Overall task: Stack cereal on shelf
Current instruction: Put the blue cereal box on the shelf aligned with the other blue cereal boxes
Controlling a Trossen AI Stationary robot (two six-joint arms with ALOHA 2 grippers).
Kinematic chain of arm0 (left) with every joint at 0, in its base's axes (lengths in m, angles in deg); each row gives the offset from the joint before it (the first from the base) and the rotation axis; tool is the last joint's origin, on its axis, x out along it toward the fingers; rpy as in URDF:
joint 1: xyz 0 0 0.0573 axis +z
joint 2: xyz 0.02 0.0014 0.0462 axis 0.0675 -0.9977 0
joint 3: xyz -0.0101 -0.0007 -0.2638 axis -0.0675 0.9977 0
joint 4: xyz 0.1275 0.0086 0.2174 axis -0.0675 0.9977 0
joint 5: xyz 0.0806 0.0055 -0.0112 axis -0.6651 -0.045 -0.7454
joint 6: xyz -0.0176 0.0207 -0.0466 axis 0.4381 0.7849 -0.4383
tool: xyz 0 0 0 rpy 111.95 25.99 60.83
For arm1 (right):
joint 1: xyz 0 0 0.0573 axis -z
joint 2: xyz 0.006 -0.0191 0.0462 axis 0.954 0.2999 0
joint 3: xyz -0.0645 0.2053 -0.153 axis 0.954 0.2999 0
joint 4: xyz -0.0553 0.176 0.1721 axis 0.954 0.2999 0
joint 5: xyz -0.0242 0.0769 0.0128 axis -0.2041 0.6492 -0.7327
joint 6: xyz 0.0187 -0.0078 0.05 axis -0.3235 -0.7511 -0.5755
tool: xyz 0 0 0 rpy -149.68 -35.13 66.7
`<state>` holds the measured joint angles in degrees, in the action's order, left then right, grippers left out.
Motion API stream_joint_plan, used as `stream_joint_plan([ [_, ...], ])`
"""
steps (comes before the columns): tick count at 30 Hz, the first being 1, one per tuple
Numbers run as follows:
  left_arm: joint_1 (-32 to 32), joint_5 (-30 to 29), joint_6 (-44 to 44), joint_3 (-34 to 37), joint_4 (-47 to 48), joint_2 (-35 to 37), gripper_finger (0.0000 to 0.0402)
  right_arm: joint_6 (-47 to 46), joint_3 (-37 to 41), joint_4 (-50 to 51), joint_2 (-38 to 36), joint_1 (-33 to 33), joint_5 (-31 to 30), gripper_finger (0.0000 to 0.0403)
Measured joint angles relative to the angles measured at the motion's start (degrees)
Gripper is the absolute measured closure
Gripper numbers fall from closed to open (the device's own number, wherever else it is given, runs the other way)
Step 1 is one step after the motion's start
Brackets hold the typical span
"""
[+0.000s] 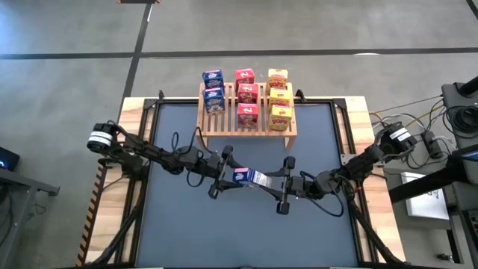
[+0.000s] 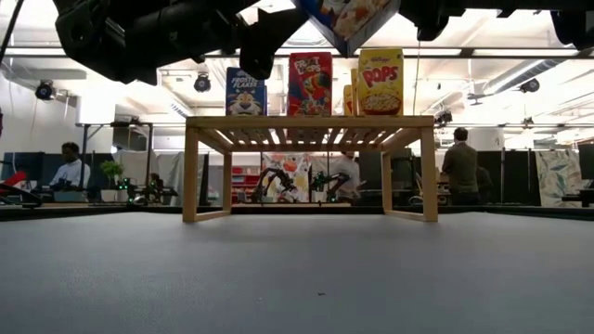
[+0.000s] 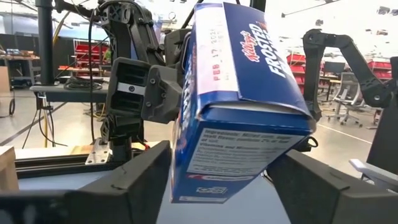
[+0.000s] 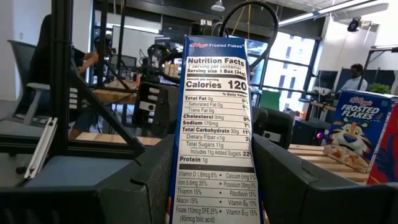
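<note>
The wooden slatted shelf (image 1: 246,123) stands at the table's far middle. On it stand two blue boxes (image 1: 213,88), three red boxes (image 1: 246,94) and three yellow boxes (image 1: 280,97), all upright on their bottom ends. A third blue cereal box (image 1: 250,177) hangs over the mat's middle between my two grippers. My left gripper (image 1: 233,175) is on its left side and my right gripper (image 1: 267,181) on its right. The right is shut on it; the left is still closing. In the low view the box (image 2: 348,19) shows tilted, high above the table. My left gripper is closing on the blue box between its two fingers (image 3: 146,180), on two opposite faces near the narrow ingredients side (image 3: 236,149). The fingers come level from the table's left. The box is tilted and clear of the table. My right gripper pinches the same box between its two fingers (image 4: 149,180), on the two broad faces beside the narrow nutrition-facts side (image 4: 214,124). The fingers come level from the table's right. The box is tilted between them, clear of the table.
The dark mat (image 1: 246,232) lies bare toward the near edge, with wooden table borders (image 1: 358,119) on both sides. Cables and gear (image 1: 441,134) sit off the right edge. People stand in the room beyond (image 2: 459,167).
</note>
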<state>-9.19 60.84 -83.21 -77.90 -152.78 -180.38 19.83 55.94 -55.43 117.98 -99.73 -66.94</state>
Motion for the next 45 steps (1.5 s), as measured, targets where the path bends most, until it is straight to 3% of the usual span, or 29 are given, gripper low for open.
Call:
stream_joint_plan([
  [9,0.00,-0.02,0.22,0.00,0.02,0.00,0.0215,-0.09,-0.02,0.01,-0.02,0.00,-0.05,0.0220],
  [19,0.00,-0.04,0.24,0.00,0.20,-0.02,0.0226,-0.33,-0.01,0.54,-0.04,-0.04,0.04,0.0216],
  [27,0.78,0.02,0.25,0.02,4.12,1.49,0.0226,-1.01,0.00,0.60,-0.10,-0.07,0.13,0.0149],
  [31,1.81,0.02,1.68,0.02,10.71,4.61,0.0226,-1.31,0.00,0.45,-0.50,-0.07,0.06,0.0102],
  [36,3.61,-0.29,5.64,0.02,26.09,13.63,0.0226,-1.80,0.00,3.35,-1.64,-0.09,-0.12,0.0067],
  [45,7.49,-15.04,14.03,0.02,51.88,33.35,0.0226,-3.41,0.02,7.07,-3.06,-0.09,-1.60,0.0069],
])
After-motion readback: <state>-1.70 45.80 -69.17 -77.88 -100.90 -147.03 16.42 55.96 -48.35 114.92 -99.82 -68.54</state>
